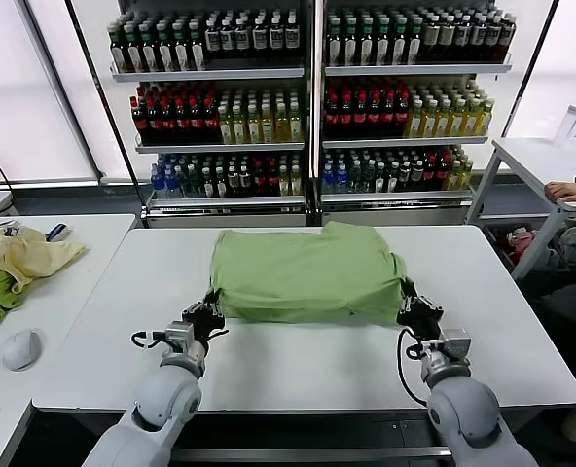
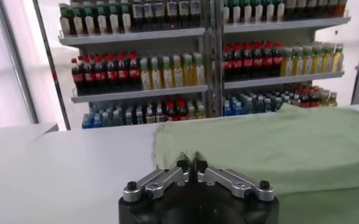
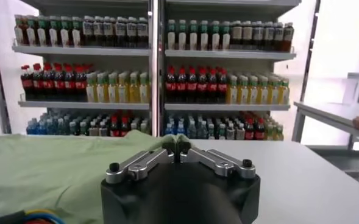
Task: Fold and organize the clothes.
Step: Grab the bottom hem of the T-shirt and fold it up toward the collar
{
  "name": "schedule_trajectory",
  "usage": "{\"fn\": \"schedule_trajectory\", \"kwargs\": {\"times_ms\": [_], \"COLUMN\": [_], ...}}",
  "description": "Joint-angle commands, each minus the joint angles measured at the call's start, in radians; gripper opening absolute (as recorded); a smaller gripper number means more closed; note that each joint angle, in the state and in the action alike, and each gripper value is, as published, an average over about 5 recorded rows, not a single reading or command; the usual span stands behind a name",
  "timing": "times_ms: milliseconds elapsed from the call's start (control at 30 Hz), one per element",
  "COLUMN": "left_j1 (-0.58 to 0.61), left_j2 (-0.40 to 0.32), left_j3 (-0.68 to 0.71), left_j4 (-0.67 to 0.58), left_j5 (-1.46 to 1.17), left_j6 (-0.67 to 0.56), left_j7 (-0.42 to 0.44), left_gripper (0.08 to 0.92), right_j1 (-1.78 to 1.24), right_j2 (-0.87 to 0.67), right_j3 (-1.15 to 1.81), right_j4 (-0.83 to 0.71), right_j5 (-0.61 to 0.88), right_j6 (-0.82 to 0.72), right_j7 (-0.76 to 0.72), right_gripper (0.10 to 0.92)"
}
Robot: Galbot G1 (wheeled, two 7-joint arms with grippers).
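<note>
- Lying partly folded in the middle of your white table [image 1: 298, 370], the light green shirt [image 1: 303, 272] shows only plain fabric, with its near edge towards you.
- Your left gripper [image 1: 206, 313] sits at the shirt's near left corner, fingers pressed together on its edge.
- Your right gripper [image 1: 413, 309] sits at the near right corner, fingers likewise closed, green fabric pinched between their tips.
- You have a pale yellow garment [image 1: 25, 255] on the side table to your left, and bottle shelves [image 1: 307, 97] behind.
</note>
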Motion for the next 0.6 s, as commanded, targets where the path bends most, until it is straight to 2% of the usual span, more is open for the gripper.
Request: {"fn": "schedule_trajectory", "kwargs": {"times_ms": [33,267,400,600], "left_j1": [-0.132,-0.136,-0.121,-0.068], "left_j2": [-0.031,-0.046,-0.049,-0.042], "left_j3": [0.064,0.065,0.062,0.038], "left_j4": [0.191,0.218,0.196,0.138], "left_j5": [0.06,0.069,0.069,0.07], "left_j6": [0.0,0.015,0.014,0.017], "left_j7": [-0.016,-0.027,-0.026,-0.032], "left_gripper": [0.11,0.113,0.16,0.328], "right_j1": [0.094,0.097,0.089,0.031], "right_j2": [-0.002,0.02,0.026,0.025], "right_j3": [-0.044,-0.054,-0.06,-0.031], "right_j4": [-0.103,-0.137,-0.137,-0.088], "right_j5": [-0.032,-0.05,-0.059,-0.059], "right_j6": [0.001,-0.027,-0.05,-0.045], "right_j7": [-0.004,-0.009,-0.021,-0.032], "right_gripper": [0.119,0.141,0.238,0.411]}}
